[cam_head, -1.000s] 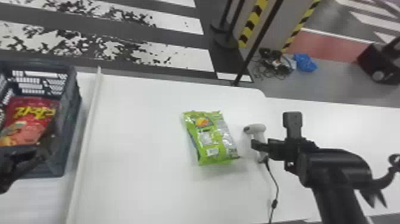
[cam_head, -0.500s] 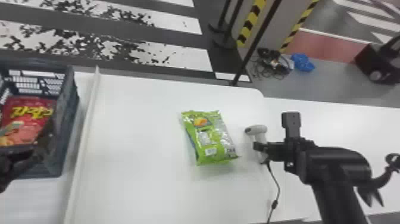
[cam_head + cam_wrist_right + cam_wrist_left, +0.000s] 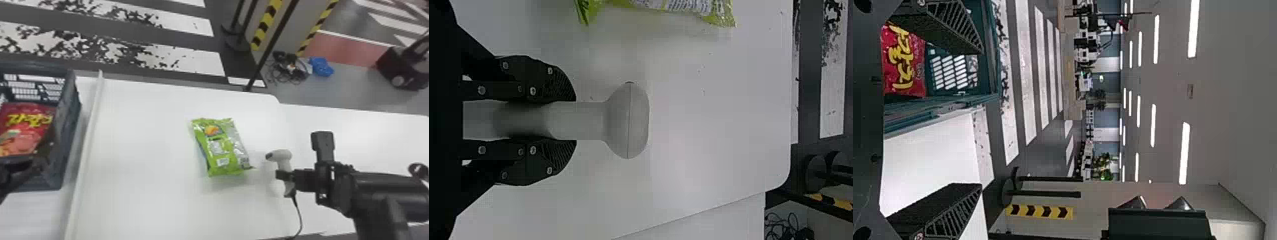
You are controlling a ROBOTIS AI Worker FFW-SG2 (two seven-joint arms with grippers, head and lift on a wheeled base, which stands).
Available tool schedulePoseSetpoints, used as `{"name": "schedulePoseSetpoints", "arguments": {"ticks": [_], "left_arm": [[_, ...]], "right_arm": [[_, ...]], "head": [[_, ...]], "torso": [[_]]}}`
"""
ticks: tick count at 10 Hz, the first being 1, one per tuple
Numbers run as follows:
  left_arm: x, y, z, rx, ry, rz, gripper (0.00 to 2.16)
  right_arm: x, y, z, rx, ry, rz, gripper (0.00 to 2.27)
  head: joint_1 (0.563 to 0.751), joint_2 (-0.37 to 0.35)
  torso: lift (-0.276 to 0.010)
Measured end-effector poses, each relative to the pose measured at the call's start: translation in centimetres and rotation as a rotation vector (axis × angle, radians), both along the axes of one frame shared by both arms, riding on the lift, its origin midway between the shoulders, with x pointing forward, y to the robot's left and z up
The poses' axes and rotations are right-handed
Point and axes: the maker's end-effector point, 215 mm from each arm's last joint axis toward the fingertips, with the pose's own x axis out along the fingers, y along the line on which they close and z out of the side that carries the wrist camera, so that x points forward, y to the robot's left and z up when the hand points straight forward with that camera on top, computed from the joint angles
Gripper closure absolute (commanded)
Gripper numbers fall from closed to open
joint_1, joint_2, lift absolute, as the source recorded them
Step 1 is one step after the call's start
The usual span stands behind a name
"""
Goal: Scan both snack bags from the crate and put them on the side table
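Observation:
In the head view my left gripper (image 3: 32,166) is at the left edge, over the crate (image 3: 68,127) that holds a red snack bag (image 3: 25,127). In the left wrist view that gripper (image 3: 958,132) stands wide open, the red bag (image 3: 903,65) and crate (image 3: 990,50) beyond one finger. A green snack bag (image 3: 220,146) lies on the white table. Right of it my right gripper (image 3: 285,175) is shut on the handle of the scanner (image 3: 282,156), whose head faces the bag. The right wrist view has the gripper (image 3: 561,121) clamped around the scanner (image 3: 629,120), the green bag (image 3: 679,6) beside it.
A raised white strip (image 3: 84,153) runs between the crate and the green bag. The scanner's cable (image 3: 300,213) trails to the table's front edge. A second white table surface (image 3: 376,137) extends to the right. Dark poles (image 3: 271,48) stand behind the table.
The head view has shifted slightly, with the crate a little farther left in it. The green bag stays on the table and the right gripper keeps its hold on the scanner.

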Motion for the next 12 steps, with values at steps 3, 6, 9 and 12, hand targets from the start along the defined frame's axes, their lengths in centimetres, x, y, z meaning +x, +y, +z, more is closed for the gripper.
{"name": "schedulePoseSetpoints", "arguments": {"ticks": [3,6,9,12], "left_arm": [[0.0,-0.1,-0.3,-0.002,0.006,-0.001,0.04],[0.0,0.0,-0.6,-0.003,0.011,-0.001,0.04],[-0.1,0.0,-0.7,-0.003,0.013,0.0,0.04],[-0.1,0.0,-0.7,-0.006,0.013,0.001,0.04]], "right_arm": [[-3.8,3.9,1.8,0.033,0.005,0.027,2.25],[-4.4,7.1,3.4,0.053,-0.024,0.073,2.25],[-3.7,9.7,4.0,0.068,-0.036,0.119,2.25],[-2.3,11.3,3.7,0.076,-0.036,0.148,2.25]], "head": [[0.695,-0.301],[0.695,-0.253],[0.695,-0.21],[0.695,-0.184]], "torso": [[-0.087],[-0.087],[-0.087],[-0.087]]}}
